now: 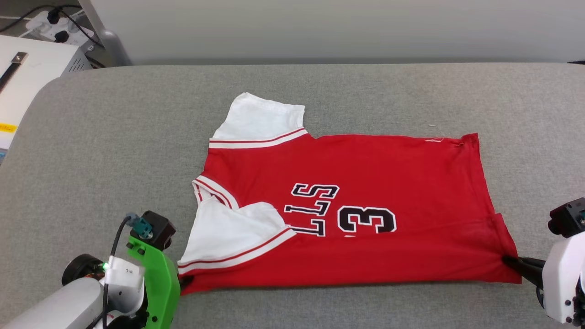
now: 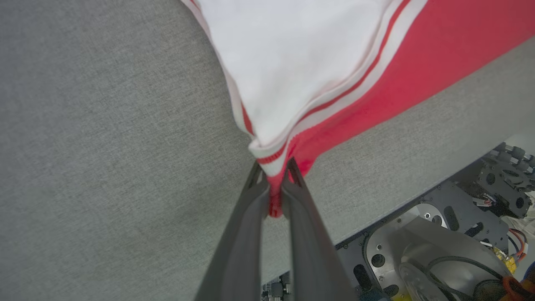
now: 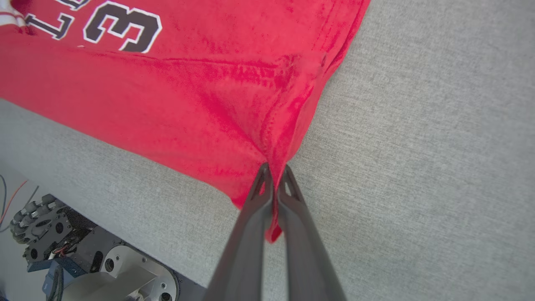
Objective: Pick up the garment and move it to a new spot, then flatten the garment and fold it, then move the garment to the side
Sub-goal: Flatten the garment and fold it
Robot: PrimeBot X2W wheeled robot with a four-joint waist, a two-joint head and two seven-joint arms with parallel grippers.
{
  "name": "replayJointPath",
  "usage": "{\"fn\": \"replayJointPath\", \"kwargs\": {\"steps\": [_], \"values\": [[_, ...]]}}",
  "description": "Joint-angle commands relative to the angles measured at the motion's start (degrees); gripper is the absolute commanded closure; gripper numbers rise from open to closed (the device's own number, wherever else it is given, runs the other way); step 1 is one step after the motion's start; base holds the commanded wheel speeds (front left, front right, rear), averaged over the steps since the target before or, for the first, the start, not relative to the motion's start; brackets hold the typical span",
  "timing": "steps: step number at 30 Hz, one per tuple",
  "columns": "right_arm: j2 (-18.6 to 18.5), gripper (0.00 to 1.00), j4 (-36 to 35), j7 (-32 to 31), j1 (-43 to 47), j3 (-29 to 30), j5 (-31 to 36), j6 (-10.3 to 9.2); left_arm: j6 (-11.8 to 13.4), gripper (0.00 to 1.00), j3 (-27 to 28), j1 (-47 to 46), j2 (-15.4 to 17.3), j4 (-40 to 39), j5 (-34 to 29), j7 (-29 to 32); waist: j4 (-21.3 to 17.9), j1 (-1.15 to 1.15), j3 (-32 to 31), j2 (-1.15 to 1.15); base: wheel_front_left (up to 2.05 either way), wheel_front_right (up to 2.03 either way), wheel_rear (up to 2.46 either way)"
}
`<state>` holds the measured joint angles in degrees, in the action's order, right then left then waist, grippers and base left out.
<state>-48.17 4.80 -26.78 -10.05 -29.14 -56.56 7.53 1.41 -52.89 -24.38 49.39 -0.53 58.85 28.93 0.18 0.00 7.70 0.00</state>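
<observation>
Left gripper [image 2: 273, 167]: lower left of the head view, fingertips hidden there behind a green bracket [image 1: 157, 278]. In the left wrist view the two dark fingers [image 2: 246, 225] are pressed together on the garment's near left corner, with red cloth and striped sleeve trim pinched between them.

Right gripper [image 1: 509, 261]: lower right of the head view. Jaws are closed tight on the near right hem corner, and the red fabric gathers into creases at the fingertips in the right wrist view.

Garment [image 1: 365, 183]: red jersey T-shirt, lying flat on the grey fabric surface [image 1: 114, 137], roughly central, near edge close to the robot.
- Long axis: runs left to right across the head view.
- Heading: striped collar [image 1: 215, 189] toward the robot's left, hem [image 1: 484, 183] toward its right.
- Far sleeve [image 1: 263, 116]: white, spread out flat away from the robot.
- Near sleeve [image 1: 228, 237]: white, laid over the red body.
- Markings: black letters "LLS" and a "3" [image 1: 366, 220], the rest of the word covered by the folded-over near edge.
- Fold: the near edge looks doubled over lengthwise, though layers are hard to separate.

Power strip [image 1: 50, 25]: top left, beyond the surface, plugs inserted.

Robot base [image 2: 439, 242]: dark metal plates and wiring below the surface edge.
</observation>
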Motion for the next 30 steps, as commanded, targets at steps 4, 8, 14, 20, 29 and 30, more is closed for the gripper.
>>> {"fn": "replayJointPath", "kwargs": {"steps": [4,8,14,20,29,30], "values": [[4.6,1.00,4.7,-1.9,0.5,1.5,3.3,-0.04,0.6,1.00,-0.8,1.6,-1.2,4.9,-0.8,-1.3,-0.3,0.00,3.6,0.00,0.00,0.00,0.00],[7.7,1.00,8.4,-0.1,0.3,2.4,5.2,-0.04,0.1,0.10,-0.5,1.2,-2.9,8.8,-1.7,-4.4,0.3,0.00,3.5,0.00,0.00,0.00,0.00],[8.7,0.00,7.4,4.5,1.7,5.8,6.5,-0.04,0.4,0.00,1.7,1.0,-1.6,9.0,-1.7,-8.0,0.6,0.00,0.7,0.00,0.00,0.00,0.00],[8.9,0.00,2.0,13.2,2.2,13.4,11.5,-0.04,1.8,0.00,7.0,-2.8,2.9,3.9,-2.2,-11.3,0.1,0.00,-0.2,0.00,0.00,0.00,0.00],[21.7,0.00,-8.3,25.7,-0.2,25.8,26.2,-0.04,1.0,0.00,11.8,-22.5,-1.0,5.9,-10.9,-15.8,-3.5,0.00,7.4,0.00,0.00,0.00,0.00],[22.8,0.00,-9.3,26.4,-0.3,26.2,27.0,-0.04,0.7,0.00,12.0,-24.8,-2.1,7.2,-11.3,-15.6,-3.9,0.00,8.5,0.00,0.00,0.00,0.00]]}}
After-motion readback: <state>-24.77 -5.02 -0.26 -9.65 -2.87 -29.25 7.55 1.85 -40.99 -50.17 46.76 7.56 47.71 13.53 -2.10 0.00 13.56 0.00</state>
